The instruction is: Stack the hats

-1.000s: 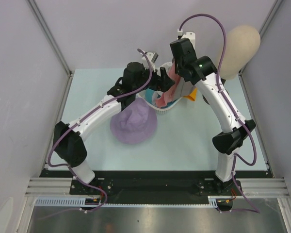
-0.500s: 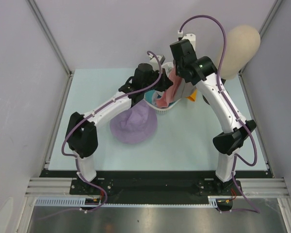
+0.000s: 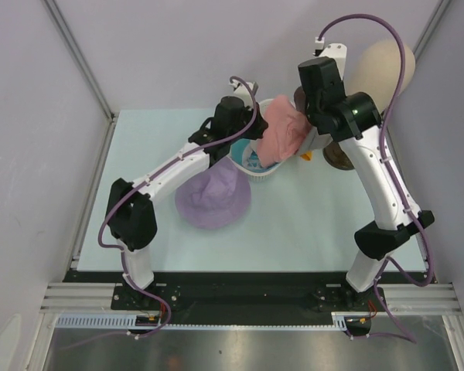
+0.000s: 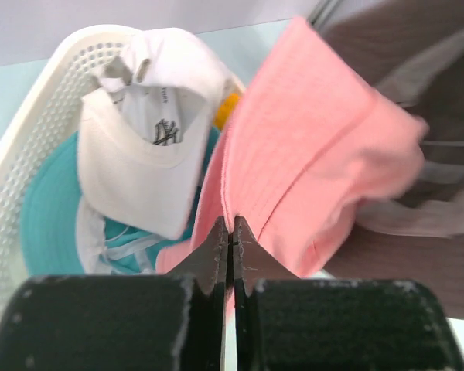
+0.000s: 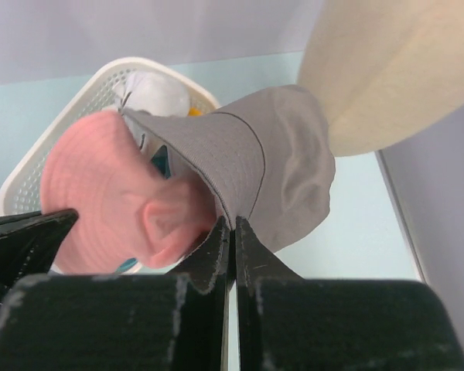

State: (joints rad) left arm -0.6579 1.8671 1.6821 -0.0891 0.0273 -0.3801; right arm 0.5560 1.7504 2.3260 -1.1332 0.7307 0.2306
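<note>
A lavender hat [image 3: 213,197] lies flat on the table in front of the white basket [image 3: 255,175]. Above the basket hangs a pink hat [image 4: 309,139] [image 3: 282,131], and my left gripper [image 4: 232,224] is shut on its brim. My right gripper [image 5: 232,224] is shut on the brim of a grey-brown hat [image 5: 271,170], which hangs against the pink hat [image 5: 100,185]. A teal hat [image 4: 50,201] lies in the basket under a white NY cap [image 4: 139,170]. A scrap of orange hat [image 4: 228,110] shows at the basket's far side.
The beige mannequin head [image 3: 387,66] stands at the back right, just behind the right arm. The basket [image 4: 15,154] sits at the back middle of the table. Grey walls close in the table on both sides and at the back.
My left gripper reached to the basket and shut on the pink hat. The right arm rose and swung right, lifting the grey-brown hat away from the basket.
</note>
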